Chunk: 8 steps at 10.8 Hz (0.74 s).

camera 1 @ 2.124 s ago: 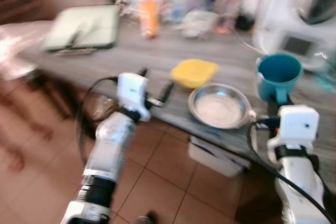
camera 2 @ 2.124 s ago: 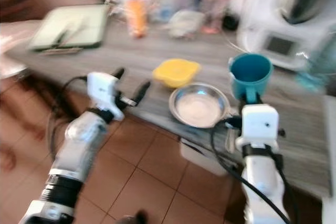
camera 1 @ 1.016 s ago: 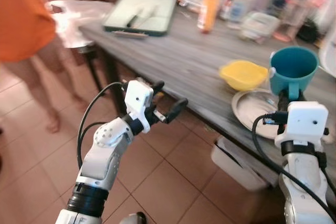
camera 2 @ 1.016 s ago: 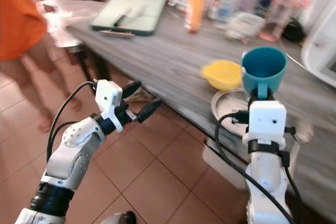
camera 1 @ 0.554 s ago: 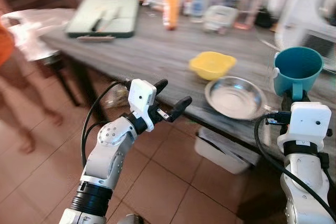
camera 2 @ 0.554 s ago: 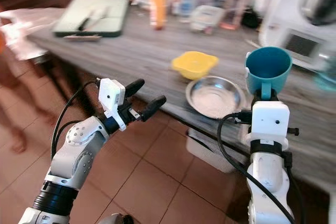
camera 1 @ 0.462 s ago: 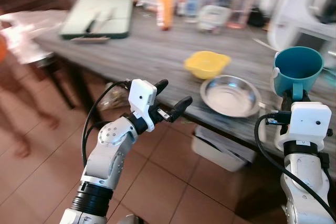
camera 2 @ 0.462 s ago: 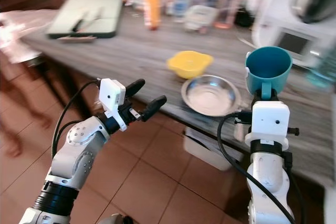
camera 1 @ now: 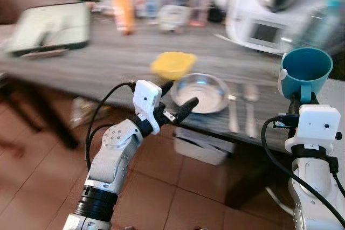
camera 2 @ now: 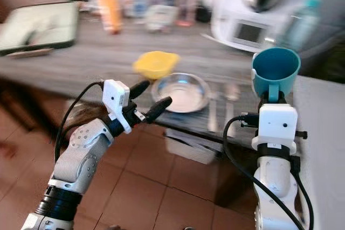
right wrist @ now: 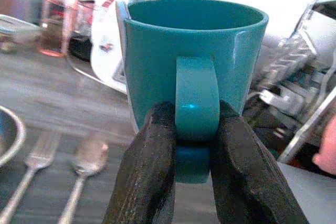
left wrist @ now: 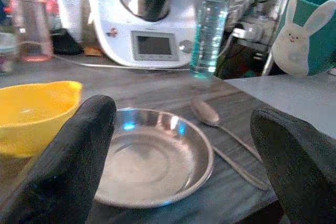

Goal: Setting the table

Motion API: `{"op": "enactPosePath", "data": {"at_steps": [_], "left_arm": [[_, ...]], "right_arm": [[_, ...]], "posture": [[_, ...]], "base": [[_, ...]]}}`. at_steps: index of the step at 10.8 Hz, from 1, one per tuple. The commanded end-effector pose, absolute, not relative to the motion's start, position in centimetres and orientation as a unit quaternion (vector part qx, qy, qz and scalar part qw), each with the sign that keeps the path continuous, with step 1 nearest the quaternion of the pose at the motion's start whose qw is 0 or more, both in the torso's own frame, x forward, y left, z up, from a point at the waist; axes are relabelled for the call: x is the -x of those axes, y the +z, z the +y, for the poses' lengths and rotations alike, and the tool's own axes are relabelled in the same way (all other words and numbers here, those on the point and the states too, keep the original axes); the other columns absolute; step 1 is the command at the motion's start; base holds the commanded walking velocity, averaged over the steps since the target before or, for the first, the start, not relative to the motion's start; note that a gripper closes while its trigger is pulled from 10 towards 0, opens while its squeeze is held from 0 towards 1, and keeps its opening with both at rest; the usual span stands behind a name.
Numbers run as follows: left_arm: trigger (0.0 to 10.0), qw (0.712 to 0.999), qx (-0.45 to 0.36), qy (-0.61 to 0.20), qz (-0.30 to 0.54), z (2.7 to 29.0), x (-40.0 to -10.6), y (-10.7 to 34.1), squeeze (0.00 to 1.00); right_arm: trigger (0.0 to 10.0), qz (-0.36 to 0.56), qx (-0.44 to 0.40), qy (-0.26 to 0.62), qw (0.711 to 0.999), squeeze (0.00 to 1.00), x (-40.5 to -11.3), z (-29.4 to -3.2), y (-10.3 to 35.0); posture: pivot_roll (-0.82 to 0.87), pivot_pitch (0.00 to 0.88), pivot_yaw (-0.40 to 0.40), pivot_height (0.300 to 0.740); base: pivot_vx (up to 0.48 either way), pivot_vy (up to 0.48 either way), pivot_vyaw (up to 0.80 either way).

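the teal mug (right wrist: pixel 195 77) is held upright in the air by the right gripper (right wrist: pixel 191 145), whose two black fingers pinch the mug's handle from both sides; a white rabbit figure shows on the mug's side in the left wrist view. below and ahead of that gripper, on the grey worktop (camera 1: pixel 108 57), lie a fork (right wrist: pixel 26 174) and a spoon (right wrist: pixel 86 169) side by side, just beside the steel plate (left wrist: pixel 152 156). the left gripper (camera 1: pixel 175 103) hangs at the worktop's near edge with its fingers spread wide and nothing between them; the steel plate lies straight ahead of it, and the yellow bowl (camera 1: pixel 173 64) sits just past the plate, toward the left gripper's outer side. farther beyond the plate stand a white kitchen machine (left wrist: pixel 152 19) and a clear water bottle (left wrist: pixel 208 30). far off on the left gripper's side, blurred, a green tray (camera 1: pixel 51 28) and an orange bottle (camera 1: pixel 124 12) rest on the worktop.
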<state>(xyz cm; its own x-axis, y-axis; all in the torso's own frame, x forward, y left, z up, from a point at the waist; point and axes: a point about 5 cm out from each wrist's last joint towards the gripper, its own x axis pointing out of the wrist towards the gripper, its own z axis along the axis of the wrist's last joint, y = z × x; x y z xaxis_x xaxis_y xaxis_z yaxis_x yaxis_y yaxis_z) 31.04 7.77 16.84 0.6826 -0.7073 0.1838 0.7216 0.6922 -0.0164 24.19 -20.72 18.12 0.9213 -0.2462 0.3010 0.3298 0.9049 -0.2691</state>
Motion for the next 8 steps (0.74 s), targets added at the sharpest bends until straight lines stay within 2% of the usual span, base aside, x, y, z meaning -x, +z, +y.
{"op": "enactPosePath", "data": {"at_steps": [1, 2, 8], "left_arm": [[10.0, 0.916, 0.039, -0.391, -0.081, 7.71, -31.20, 17.02, 0.00], [10.0, 0.920, 0.036, -0.382, -0.083, 7.72, -31.45, 17.10, 0.00], [10.0, 0.923, 0.040, -0.370, -0.097, 7.84, -31.72, 17.57, 0.00]], "right_arm": [[10.0, -0.136, 0.163, -0.153, 0.965, 0.00, -23.99, -20.91, 18.52], [10.0, -0.137, 0.162, -0.154, 0.965, 0.00, -23.90, -20.93, 18.49], [10.0, -0.140, 0.165, -0.154, 0.964, 0.00, -23.77, -20.97, 18.67]], "posture": [[0.07, 0.101, -0.018, 0.740], [0.07, 0.102, -0.018, 0.740], [0.07, 0.108, -0.018, 0.740]], "base": [[0.000, 0.000, -0.80], [0.000, 0.000, -0.41], [0.000, 0.000, 0.00]]}}
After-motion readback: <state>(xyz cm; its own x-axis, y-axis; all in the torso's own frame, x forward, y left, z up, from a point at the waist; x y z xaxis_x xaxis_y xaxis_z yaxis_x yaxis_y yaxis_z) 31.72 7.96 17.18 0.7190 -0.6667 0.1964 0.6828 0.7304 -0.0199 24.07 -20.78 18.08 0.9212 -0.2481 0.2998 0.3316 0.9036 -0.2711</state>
